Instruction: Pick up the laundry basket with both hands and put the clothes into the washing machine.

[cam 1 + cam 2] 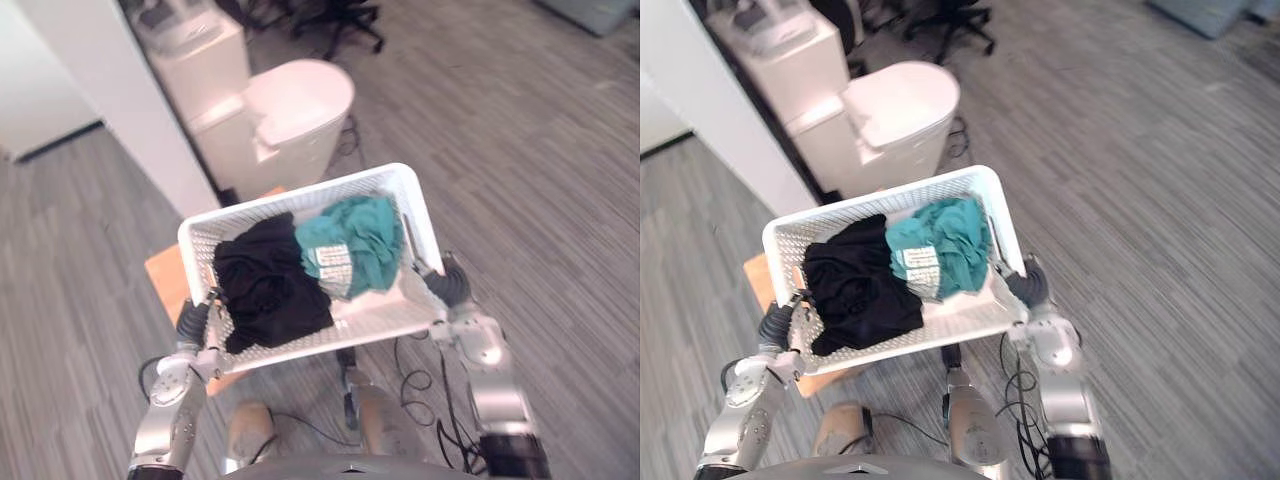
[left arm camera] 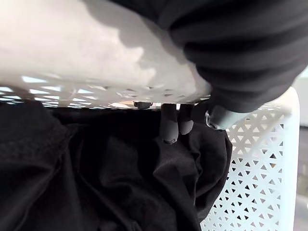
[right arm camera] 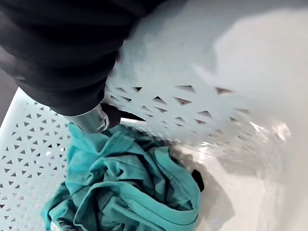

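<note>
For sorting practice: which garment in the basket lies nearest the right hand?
The teal garment, beside the right hand on the laundry basket; the black garment lies by the left hand.

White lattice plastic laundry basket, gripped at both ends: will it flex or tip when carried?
Probably fairly stiff: the white lattice plastic laundry basket shows no sag between the left hand and right hand. Likely light: only a black garment and a teal garment inside. Tilting may slide the loose clothes to one side.

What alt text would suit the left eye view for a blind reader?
The left robot hand and right robot hand grip a white laundry basket by its ends. Inside lie a black garment and a teal garment; a white toilet stands beyond.
</note>
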You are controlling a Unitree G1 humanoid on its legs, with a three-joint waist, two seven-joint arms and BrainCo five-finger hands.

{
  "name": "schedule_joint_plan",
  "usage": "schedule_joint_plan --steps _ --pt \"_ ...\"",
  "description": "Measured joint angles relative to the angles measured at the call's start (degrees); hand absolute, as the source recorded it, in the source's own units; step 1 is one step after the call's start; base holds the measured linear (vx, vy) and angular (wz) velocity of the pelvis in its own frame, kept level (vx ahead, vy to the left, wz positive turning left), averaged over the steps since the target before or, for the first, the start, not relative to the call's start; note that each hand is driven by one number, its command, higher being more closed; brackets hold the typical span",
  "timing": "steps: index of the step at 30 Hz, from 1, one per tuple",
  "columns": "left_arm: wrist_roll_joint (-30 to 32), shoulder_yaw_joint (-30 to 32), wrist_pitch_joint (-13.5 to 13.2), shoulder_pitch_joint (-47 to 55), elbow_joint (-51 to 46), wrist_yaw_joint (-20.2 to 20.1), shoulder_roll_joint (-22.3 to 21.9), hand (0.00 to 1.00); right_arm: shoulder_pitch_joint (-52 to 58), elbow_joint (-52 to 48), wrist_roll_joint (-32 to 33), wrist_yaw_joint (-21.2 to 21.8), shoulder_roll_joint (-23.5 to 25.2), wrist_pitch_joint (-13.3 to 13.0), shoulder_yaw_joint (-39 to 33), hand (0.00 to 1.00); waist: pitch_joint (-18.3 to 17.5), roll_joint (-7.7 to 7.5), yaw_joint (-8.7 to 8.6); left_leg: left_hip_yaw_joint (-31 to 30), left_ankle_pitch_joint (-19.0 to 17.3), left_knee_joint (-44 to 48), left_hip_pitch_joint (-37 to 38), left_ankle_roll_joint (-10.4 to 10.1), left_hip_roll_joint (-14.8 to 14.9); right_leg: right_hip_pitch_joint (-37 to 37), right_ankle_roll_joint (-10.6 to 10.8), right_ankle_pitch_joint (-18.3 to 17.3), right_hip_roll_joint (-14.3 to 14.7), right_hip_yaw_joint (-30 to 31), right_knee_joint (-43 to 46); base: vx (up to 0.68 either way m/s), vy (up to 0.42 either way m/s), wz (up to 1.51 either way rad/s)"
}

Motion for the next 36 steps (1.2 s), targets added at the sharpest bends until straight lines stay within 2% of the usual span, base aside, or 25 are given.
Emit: schedule_joint_plan --steps 2,3,4,5,6,7,8,9,10,12,14,15,18,19,21,23,25,26,27,28,30,31,32,34,36 --pt "0.92 -0.09 -0.13 1.79 -0.03 -1.56 -0.49 1.0 3.75 -1.85 1.17 0.08 0.8 -0.85 -0.81 1.0 -1.1 -0.95 -0.9 6.16 -0.96 0.38 1.58 1.79 -1.97 -1.48 1.64 1.45 -0.66 5.99 -0.21 -0.14 0.224 -1.39" --pt "0.96 -0.22 -0.14 2.54 -0.03 -2.18 -0.55 1.0 5.52 -2.02 2.34 0.09 0.96 -1.22 -1.04 1.0 -1.34 -0.97 -1.6 9.06 -1.57 1.21 1.81 2.84 -2.66 -2.19 1.01 1.62 -0.83 8.1 -0.49 -0.16 0.226 -1.35" --pt "1.18 -0.48 -0.12 3.04 0.01 -2.83 -0.44 1.0 6.88 -1.89 3.11 0.08 1.13 -1.45 -1.33 1.0 -1.45 -0.82 -2.28 11.67 -1.97 1.8 1.8 3.61 -3.26 -3.07 -1.82 -0.02 -1.34 7.56 -1.08 -0.16 0.216 -1.58" --pt "1.92 -0.54 0.0 3.33 0.07 -3.73 -0.65 1.0 7.33 -0.98 3.16 0.12 1.43 -1.16 -1.99 1.0 -1.45 0.32 -2.29 15.17 -0.8 -0.19 2.22 5.9 -2.85 -5.27 -11.46 -6.92 -2.29 0.88 -0.66 -0.18 0.216 -1.83" --pt "2.1 -0.59 0.14 4.21 0.32 -4.55 -0.23 1.0 8.22 -0.3 3.11 0.48 3.14 -1.01 -2.68 1.0 -1.23 0.49 -2.35 20.09 0.75 -3.62 4.33 6.97 -2.76 -7.72 -11.25 -8.99 -4.88 -10.39 3.73 -0.11 0.143 -1.72" --pt "2.12 -0.56 0.27 4.83 0.55 -4.89 -0.15 1.0 8.77 0.27 3.07 0.83 3.98 -1.0 -2.98 1.0 -1.23 0.51 -2.31 22.1 1.44 -5.18 5.5 7.18 -3.11 -8.27 -11.45 -9.06 -6.07 -15.77 7.69 -0.07 0.134 -1.94" --pt "2.62 -0.49 0.94 6.87 0.9 -4.96 -0.16 1.0 9.34 2.82 3.05 1.44 4.96 -0.82 -2.99 1.0 -1.2 0.86 -2.22 27.77 2.33 -8.05 9.41 7.6 -3.05 -6.13 -12.63 -12.9 -9.2 -27.14 19.87 -0.04 0.111 -1.4" --pt "2.64 -0.49 1.09 7.04 1.03 -4.97 -0.15 1.0 9.32 3.29 3.05 1.52 5.08 -0.8 -3.02 1.0 -1.2 0.86 -2.24 28.58 2.36 -8.25 9.93 7.64 -3.04 -5.5 -12.63 -14.06 -9.73 -28.66 21.58 -0.07 0.108 -1.58" --pt "2.73 -0.43 1.39 7.08 1.92 -5.07 -0.21 1.0 9.17 4.44 3.05 1.91 5.3 -0.77 -3.12 1.0 -1.39 0.97 -2.17 31.42 2.37 -8.89 11.33 7.67 -3.0 -2.44 -11.52 -19.24 -11.68 -32.32 26.5 -0.06 0.032 -0.93" --pt "2.75 0.1 1.58 6.47 2.95 -5.1 -0.66 1.0 8.03 5.45 3.03 2.1 5.35 -0.67 -3.17 1.0 -1.88 1.31 -1.68 36.12 2.5 -8.99 11.45 7.77 -2.49 -1.12 -10.86 -24.92 -14.4 -36.16 31.25 -0.08 -0.028 -1.29" --pt "2.82 0.46 1.98 6.13 3.01 -5.07 -1.29 1.0 7.78 5.46 3.03 2.09 5.33 -0.59 -3.27 1.0 -2.28 1.32 -1.26 40.27 2.83 -9.12 11.59 7.21 -2.33 0.07 -9.24 -27.65 -17.45 -39.22 32.85 -0.04 -0.106 -1.21" --pt "2.82 0.99 2.02 6.01 3.17 -5.06 -1.66 1.0 6.91 5.6 2.99 2.09 5.34 -0.56 -3.16 1.0 -2.39 1.48 -1.09 42.93 3.12 -8.93 11.62 6.7 -1.77 -0.27 -8.42 -26.28 -17.44 -41.35 31.75 0.0 -0.14 -1.14" --pt "2.8 1.47 2.08 4.54 4.91 -4.81 -2.25 1.0 4.76 7.43 3.0 2.0 4.87 -0.29 -2.9 1.0 -3.61 2.53 -0.52 45.2 7.1 -12.32 11.45 6.21 -0.72 -0.52 -8.16 -17.48 -9.09 -39.1 20.95 0.0 -0.169 -1.45" --pt "2.62 1.68 1.94 4.34 4.97 -4.81 -1.77 1.0 4.11 7.57 3.04 1.93 4.88 -0.31 -2.54 1.0 -4.37 1.71 -0.2 46.54 8.42 -13.95 11.45 5.88 -0.62 -0.41 -7.63 -15.84 -6.6 -37.62 15.89 -0.01 -0.199 -1.4" --pt "2.58 1.52 1.87 2.71 5.84 -4.83 -1.49 1.0 3.65 7.8 4.26 1.5 4.96 -0.41 -2.23 1.0 -4.5 1.16 -0.97 47.92 8.91 -14.97 11.31 5.45 -0.01 -0.53 -8.7 -17.7 -5.93 -39.63 13.57 -0.02 -0.184 -0.78" --pt "2.58 1.3 1.88 2.34 7.66 -4.87 -0.97 1.0 5.17 8.34 5.16 0.96 5.02 -0.37 -2.03 1.0 -4.68 0.09 -1.77 47.91 9.12 -13.5 11.79 5.0 0.91 -0.06 -10.58 -16.41 -4.87 -39.37 13.32 0.02 -0.14 -0.43" --pt "2.55 1.35 1.88 3.02 9.2 -4.82 -0.94 1.0 5.92 9.73 6.44 0.91 4.61 -0.35 -0.3 1.0 -4.56 -0.35 -1.8 47.59 8.89 -8.09 12.26 5.34 4.52 1.73 -11.31 -15.86 -1.71 -36.62 11.38 0.06 -0.115 -0.67" --pt "2.54 1.33 1.88 3.83 9.26 -4.78 -0.94 1.0 5.97 10.34 7.03 0.88 3.74 -0.2 0.7 1.0 -4.46 -0.48 -1.09 46.59 8.07 -3.22 11.6 6.88 7.12 2.67 -11.33 -15.86 -0.1 -34.76 10.65 0.09 -0.103 -0.93" --pt "2.46 1.32 1.88 4.62 9.22 -4.78 -0.85 1.0 5.93 10.76 7.59 0.81 2.8 -0.16 1.93 1.0 -4.4 -0.4 -0.45 42.64 6.94 2.26 10.11 9.38 9.66 3.8 -10.89 -16.32 1.82 -33.17 9.63 0.08 -0.096 -1.17" --pt "2.2 1.26 1.86 5.26 9.22 -4.6 -0.69 1.0 5.65 11.42 8.87 0.59 1.92 -0.15 2.89 1.0 -4.27 -0.56 0.68 33.67 6.04 7.79 7.23 9.78 10.66 5.43 -11.09 -16.54 3.85 -31.25 8.1 0.06 -0.065 -1.04" --pt "2.01 1.32 1.86 4.68 9.02 -4.31 -0.31 1.0 4.9 11.92 9.56 -0.32 1.01 -0.1 3.77 1.0 -3.44 -1.8 1.03 20.36 4.65 10.14 1.16 7.5 6.57 8.09 -11.17 -17.24 4.77 -29.54 4.89 0.07 -0.053 -0.68" --pt "2.1 1.36 1.79 4.3 8.52 -3.82 -1.13 1.0 4.22 11.76 10.44 -0.58 0.31 -0.22 3.8 1.0 -2.98 -1.49 1.82 15.07 4.53 7.51 -3.25 7.05 4.36 8.65 -9.78 -19.73 5.19 -28.92 6.12 0.11 -0.049 -0.47" --pt "2.47 1.27 1.71 4.41 6.83 -3.37 -1.51 1.0 3.74 11.46 11.39 -0.6 -0.59 -0.56 4.01 1.0 -2.47 -1.21 1.95 13.6 4.4 7.23 -5.24 6.26 4.22 7.24 -13.04 -21.14 4.65 -27.73 11.94 0.16 0.013 -0.45" --pt "3.87 1.37 1.36 4.04 4.35 -2.17 -1.76 1.0 2.02 11.64 13.64 -1.68 -1.2 -0.72 4.18 1.0 -0.72 -0.59 2.93 10.2 5.21 3.28 -10.63 5.02 2.63 9.17 -12.29 -22.62 4.01 -27.24 13.16 0.14 0.077 -0.33" --pt "5.53 1.7 1.37 3.35 1.79 -0.9 -1.93 1.0 1.58 11.52 14.51 -2.65 -1.11 -0.77 5.07 1.0 -0.58 -1.8 3.23 9.85 9.08 -5.54 -13.89 4.63 -1.71 10.31 -11.11 -22.08 2.52 -27.23 9.98 0.15 0.022 -0.06"
